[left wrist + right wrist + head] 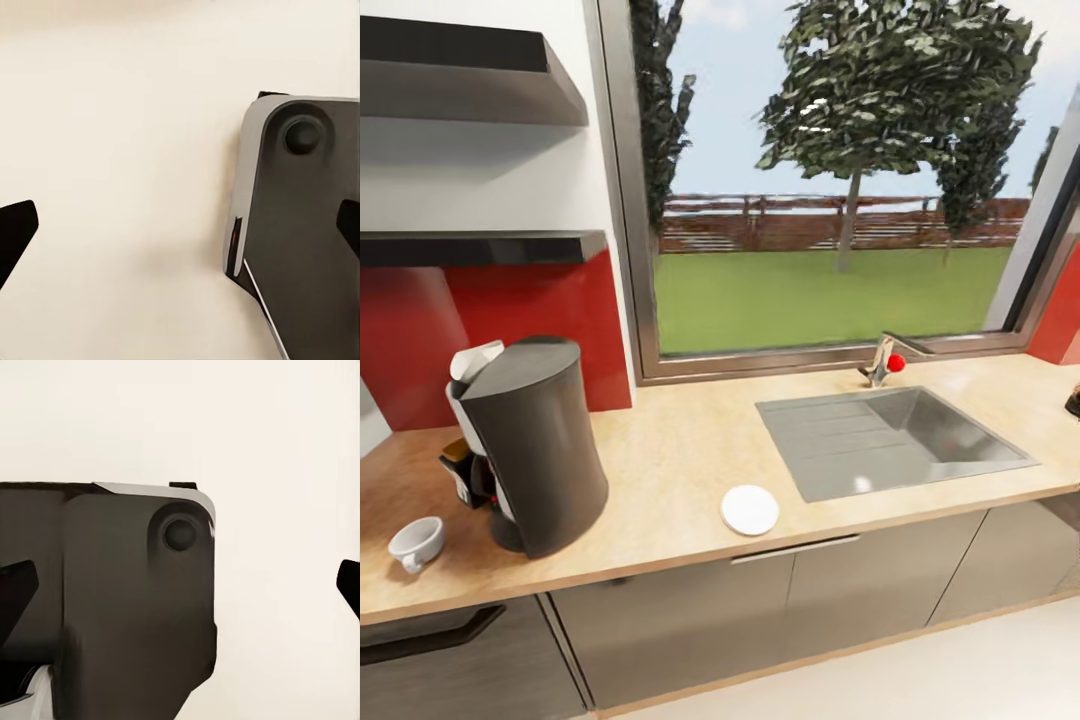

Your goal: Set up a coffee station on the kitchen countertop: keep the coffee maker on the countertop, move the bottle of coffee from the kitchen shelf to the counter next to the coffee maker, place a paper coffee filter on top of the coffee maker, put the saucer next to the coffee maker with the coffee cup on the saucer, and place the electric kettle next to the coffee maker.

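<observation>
The dark grey coffee maker (535, 440) stands on the wooden countertop (660, 470) at the left, with a white piece (475, 360) sticking up at its back. A white coffee cup (417, 543) sits on the counter just left of it, near the front edge. The round white saucer (749, 509) lies flat near the front edge, between the coffee maker and the sink. My left gripper (180, 232) is open over pale floor, dark fingertips (15, 232) far apart. My right gripper (180, 589) is open too, above the robot's own dark base (112, 600).
A steel sink (890, 440) with a red-knobbed faucet (885, 365) is set into the counter at the right. A dark object (1073, 400) is cut off at the right edge. Two dark wall shelves (480, 245) hang above the coffee maker. A big window (840, 200) runs behind the counter.
</observation>
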